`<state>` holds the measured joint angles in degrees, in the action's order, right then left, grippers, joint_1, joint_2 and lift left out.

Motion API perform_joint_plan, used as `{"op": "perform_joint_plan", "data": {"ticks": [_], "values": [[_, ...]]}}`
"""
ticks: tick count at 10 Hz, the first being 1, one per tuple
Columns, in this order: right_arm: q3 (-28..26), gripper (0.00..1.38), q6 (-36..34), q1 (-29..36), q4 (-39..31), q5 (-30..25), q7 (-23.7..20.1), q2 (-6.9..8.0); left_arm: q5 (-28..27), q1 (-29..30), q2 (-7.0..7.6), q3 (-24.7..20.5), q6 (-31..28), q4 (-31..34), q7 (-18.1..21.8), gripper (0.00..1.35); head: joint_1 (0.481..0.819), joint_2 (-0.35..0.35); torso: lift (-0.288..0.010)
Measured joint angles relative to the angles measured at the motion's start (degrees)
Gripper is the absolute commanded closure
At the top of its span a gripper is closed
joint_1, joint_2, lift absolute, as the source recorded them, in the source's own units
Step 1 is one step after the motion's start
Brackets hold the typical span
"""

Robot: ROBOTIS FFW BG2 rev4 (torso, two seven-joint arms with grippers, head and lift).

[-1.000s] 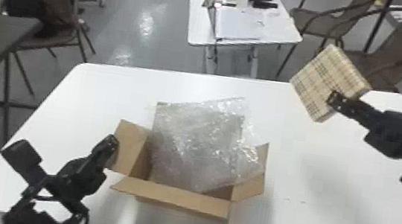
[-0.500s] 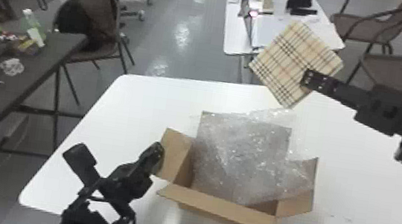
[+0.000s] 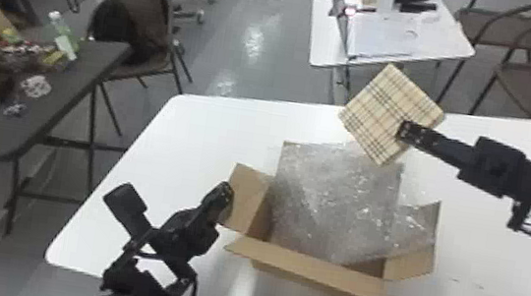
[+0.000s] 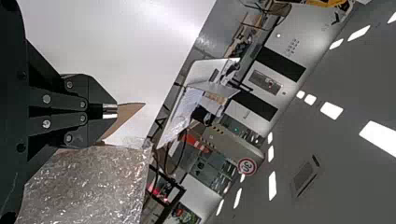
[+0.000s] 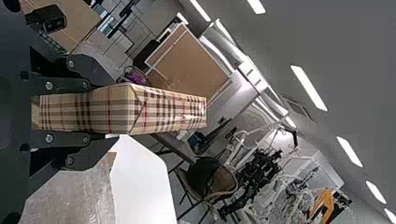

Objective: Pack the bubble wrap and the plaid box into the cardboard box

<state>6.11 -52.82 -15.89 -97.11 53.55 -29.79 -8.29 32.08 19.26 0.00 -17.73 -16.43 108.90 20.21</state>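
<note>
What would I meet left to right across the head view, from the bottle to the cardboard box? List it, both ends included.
Bottle → brown chair → left pincer → cardboard box.

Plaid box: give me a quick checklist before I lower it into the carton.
1. Plaid box between the right gripper's fingers: ok.
2. Left flap, right flap and near flap folded outward: ok.
3. Bubble wrap tucked fully inside: not ok, it stands above the rim.
4. Plaid box centred over the opening: not ok, it appears toward the far right side.
5. Left gripper free of the left flap: cannot tell, they overlap in the head view.
</note>
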Motion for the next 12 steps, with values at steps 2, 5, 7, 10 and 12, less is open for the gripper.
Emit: {"op": "perform_joint_plan", "data": {"ticks": [2, 5, 7, 10, 12], "values": [[0.1, 1.28, 0.0, 0.9, 3.8, 0.6, -0.2, 0.79, 0.0, 0.0, 0.0, 0.1, 0.1, 0.0, 0.0, 1.16, 0.695, 0.333, -0.119], [0.2, 0.71, -2.2, 1.7, 5.9, 2.3, 1.8, 1.36, 0.0, 0.1, 0.0, 0.1, 0.2, 0.0, 0.0, 1.16, 0.695, 0.342, -0.119], [0.7, 0.08, -4.4, 1.5, 7.5, 4.5, 2.5, 1.44, 0.0, 0.0, 0.0, 0.2, 0.1, -0.1, 0.0, 1.16, 0.695, 0.35, -0.119], [1.7, 0.15, -10.0, 0.2, 8.5, 6.1, 2.9, 1.06, -0.1, 0.0, 0.0, 0.4, -0.1, -0.1, 0.0, 1.16, 0.695, 0.35, -0.119], [2.1, 0.15, -11.5, -0.2, 8.3, 7.5, 1.7, 0.74, -0.2, -0.1, 0.0, 0.5, -0.1, -0.2, 0.0, 1.16, 0.695, 0.35, -0.119]]}}
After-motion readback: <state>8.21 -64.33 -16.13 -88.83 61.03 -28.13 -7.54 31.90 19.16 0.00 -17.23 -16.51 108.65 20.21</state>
